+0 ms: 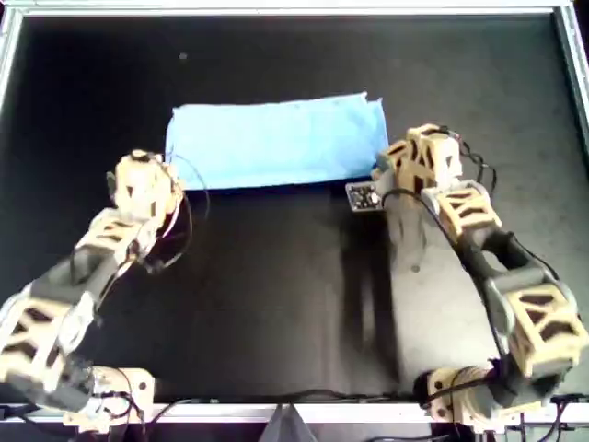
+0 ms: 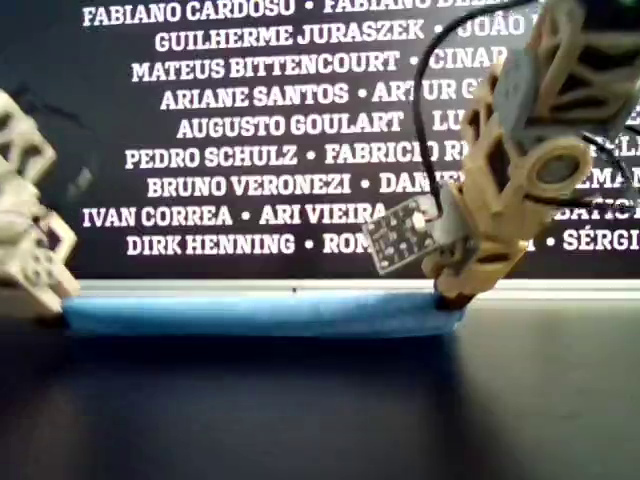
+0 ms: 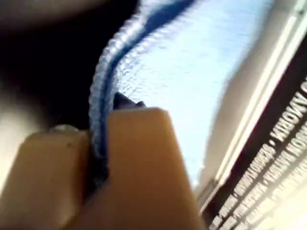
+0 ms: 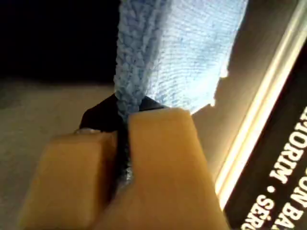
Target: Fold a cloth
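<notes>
Cloth [image 1: 276,143] lying flat as a long blue band toward the far side of the black surface [image 1: 276,304], already doubled over by the look of the stacked edges. Both wrist views showing tan fingers pinched on a folded blue edge: first end effector [image 3: 98,143] clamped on the cloth, second end effector [image 4: 122,143] clamped on it too. Overhead, one arm at each near corner of the band, one at the overhead view's left end [image 1: 147,180], one at the right end [image 1: 405,161]; which is first and which second, impossible to tell from the wrist views. Exterior view confirming the cloth low on the surface, an arm's tip down at its right end.

Step in hand, probably: finishing one fold or starting the next. To do it well, worth keeping both grips equally firm, lifting both corners together and level, carrying them evenly so edges meet square. Thin fabric likely to sag or slip, so slow travel, no tugging apart, release only once layers lie flush
</notes>
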